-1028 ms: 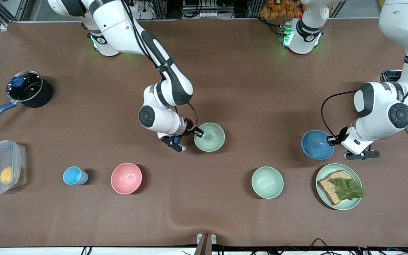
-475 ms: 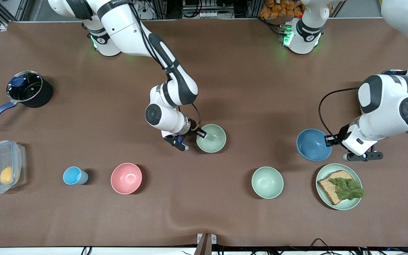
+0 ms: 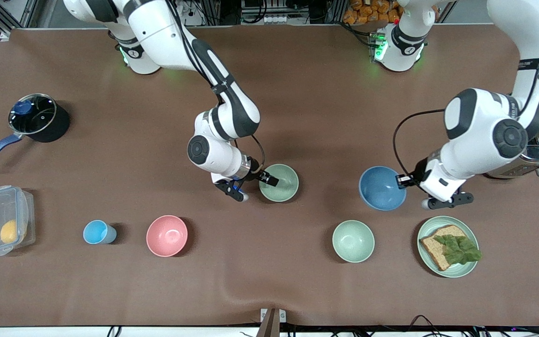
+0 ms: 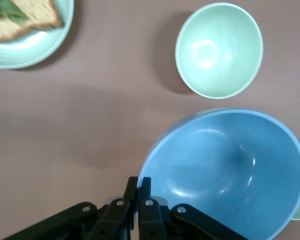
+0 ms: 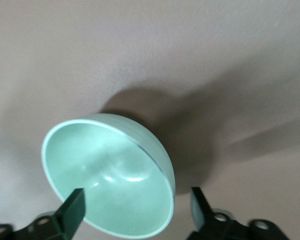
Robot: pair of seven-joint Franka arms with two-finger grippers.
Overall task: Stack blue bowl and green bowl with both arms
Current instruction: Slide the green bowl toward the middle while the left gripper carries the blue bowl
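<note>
The toaster [image 3: 538, 150] at the left arm's end of the table is mostly hidden by the left arm's elbow. In the left wrist view the plate [image 4: 25, 50] with bread is cut off at the frame edge, and a sliver of green rim shows under the blue bowl [image 3: 382, 187].

The blue bowl is medium blue with a glossy inside. It is tilted and lifted off the table, over the bare cloth between the green bowl [image 3: 279, 182] and the plate. The left gripper [image 3: 405, 179] pinches its rim, jaws narrow on the wall. The left arm bends down from its base, forearm slanting toward the table's middle.

The green bowl, a dull sage, sits near the table's middle. The right gripper [image 3: 259, 180] straddles it, jaws wide, one finger [image 5: 72, 209] inside and the other outside the rim. A paler mint bowl [image 3: 353, 241] stands nearer the camera.
</note>
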